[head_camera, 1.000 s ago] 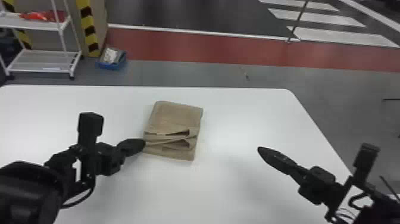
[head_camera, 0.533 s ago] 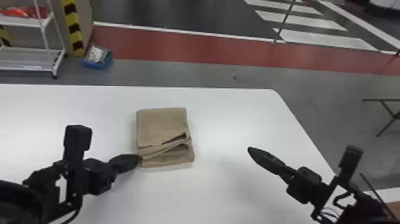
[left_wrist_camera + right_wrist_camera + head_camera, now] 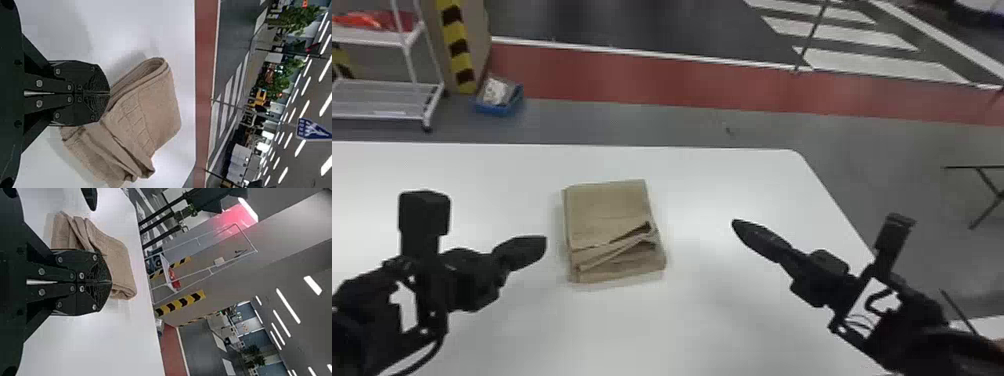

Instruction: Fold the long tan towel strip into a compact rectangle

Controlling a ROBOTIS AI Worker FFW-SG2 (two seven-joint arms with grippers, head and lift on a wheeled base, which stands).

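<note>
Black fingers are pressing together at the tips on the left gripper (image 3: 544,243), which is hovering just left of the tan towel (image 3: 607,207). Its arm is running out of sight at the head view's near left corner. Matching fingers are closing flush on the right gripper (image 3: 736,224), hanging well apart from the towel on the right, its arm being cut off near right. In both wrist views, the fingers are covering part of the cloth.

Folded into a compact block, the towel is lying on the white table (image 3: 732,185), left of the middle. Loose layers are bunching and gaping along its near side; their inner folds are staying too dark to make out. Beyond the far edge, a blue bin (image 3: 494,108) is sitting on the floor, its contents blurring. Farther left, a white cart (image 3: 379,37) is being cropped by the view's edge.
</note>
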